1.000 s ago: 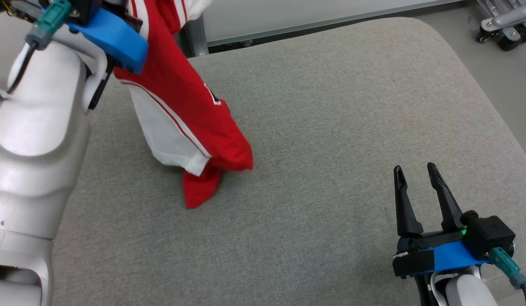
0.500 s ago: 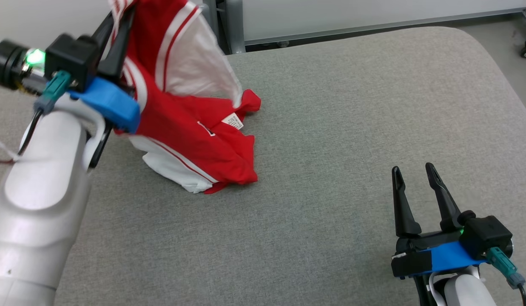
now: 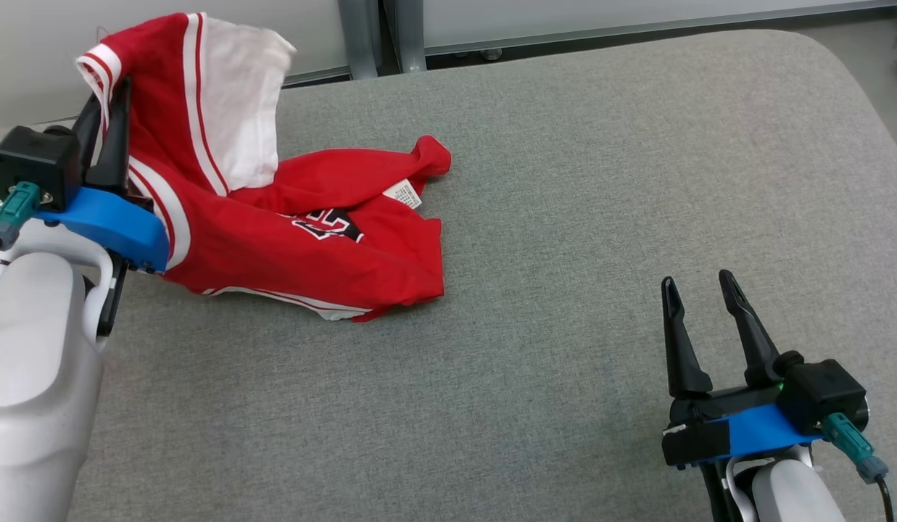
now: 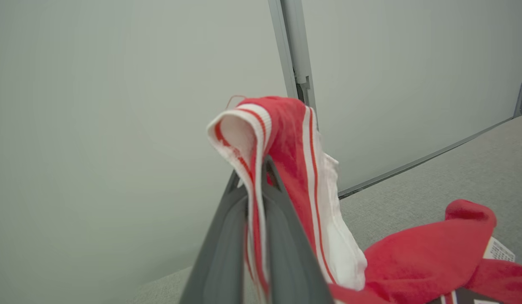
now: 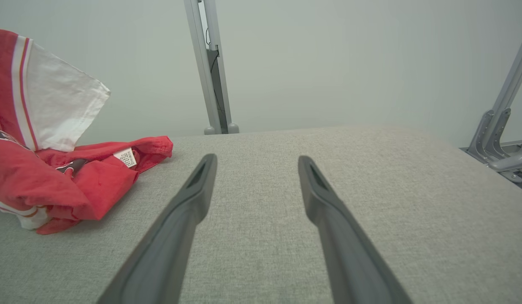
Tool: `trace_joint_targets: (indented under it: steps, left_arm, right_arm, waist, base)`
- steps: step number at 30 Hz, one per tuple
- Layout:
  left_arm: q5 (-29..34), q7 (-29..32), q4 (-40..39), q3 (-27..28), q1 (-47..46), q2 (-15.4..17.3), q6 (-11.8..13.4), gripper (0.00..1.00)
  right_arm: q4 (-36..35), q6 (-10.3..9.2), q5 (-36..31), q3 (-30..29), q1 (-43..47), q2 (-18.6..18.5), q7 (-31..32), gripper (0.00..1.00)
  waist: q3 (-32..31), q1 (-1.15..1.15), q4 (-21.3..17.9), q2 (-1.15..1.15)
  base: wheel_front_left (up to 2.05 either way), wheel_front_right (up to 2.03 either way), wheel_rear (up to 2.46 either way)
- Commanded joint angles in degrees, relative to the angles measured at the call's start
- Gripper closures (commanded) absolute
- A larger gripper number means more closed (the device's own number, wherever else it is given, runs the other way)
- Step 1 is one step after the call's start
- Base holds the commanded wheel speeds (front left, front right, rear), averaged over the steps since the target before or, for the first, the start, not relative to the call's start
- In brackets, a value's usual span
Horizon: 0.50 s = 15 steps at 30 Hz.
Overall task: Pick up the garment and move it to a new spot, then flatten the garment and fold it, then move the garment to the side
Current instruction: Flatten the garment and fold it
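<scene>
1. A grey fabric-covered surface (image 3: 564,217) with rounded corners spreads in front of the robot. A pale wall (image 5: 328,63) and an upright metal post (image 5: 210,76) stand behind it.
2. The garment (image 3: 274,246), a red jersey with white panels and striped trim, sits on the left part of the surface.
3. Most of the garment lies crumpled on the fabric. One end is lifted clear of it and rises at the far left.
4. The left gripper (image 3: 109,98) is clenched on that lifted end. In the left wrist view its two dark fingers (image 4: 286,236) are pressed together with a striped red-and-white edge pinched between them, and cloth drapes over their tips.
5. A white care label (image 3: 403,193) shows near the garment's far right fold, and a black-and-white print (image 3: 325,223) faces up in the middle of the heap.
6. The right gripper (image 3: 697,279) sits at the lower right, well apart from the garment, with its fingers spread wide and nothing between them.
7. In the right wrist view that gripper points across bare fabric towards the wall. A grey metal frame (image 5: 505,139) stands off the surface's right edge.
</scene>
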Motion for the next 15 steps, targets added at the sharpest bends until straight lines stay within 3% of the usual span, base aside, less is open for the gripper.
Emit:
trace_joint_targets:
  steps: [1,2,3,4,10,15]
  left_arm:
    - [0.38,-0.19,-0.52,0.67,0.65,0.03,0.40,1.00]
    - [0.70,-0.19,-0.71,1.01,0.79,-0.10,0.43,1.00]
    - [0.84,-0.19,-0.83,1.33,0.90,-0.22,0.49,0.25]
    - [1.05,-0.19,-0.86,1.60,1.07,-0.40,0.51,0.00]
    - [1.89,-0.19,-1.63,2.97,3.62,-0.86,-0.40,0.00]
    - [2.01,-0.19,-7.02,5.90,8.88,-1.69,0.56,0.00]
  right_arm:
    - [0.21,-0.02,-0.04,0.17,-0.65,0.02,-0.05,0.00]
    - [0.33,-0.02,0.03,0.25,-0.74,0.02,-0.05,0.00]
    - [0.43,-0.02,0.13,0.33,-0.77,0.02,-0.05,0.00]
    - [0.53,-0.02,0.24,0.38,-0.75,0.02,-0.05,0.00]
    - [1.23,-0.02,0.62,0.02,0.14,0.02,-0.05,0.00]
    - [0.96,-0.02,0.90,-0.50,1.28,0.02,-0.05,0.00]
  waist:
    - [0.09,0.00,-0.13,0.00]
    - [0.09,0.00,-0.23,0.00]
    - [0.06,0.00,-0.33,0.00]
    - [-0.03,0.00,-0.41,0.00]
    - [-1.66,0.00,-0.29,0.00]
    - [-3.71,0.00,0.73,0.00]
  base:
    - [0.00,0.00,0.00]
    - [0.00,0.00,0.00]
    - [0.00,0.00,0.00]
    - [0.00,0.00,0.00]
    - [0.00,0.00,0.00]
    - [0.00,0.00,0.00]
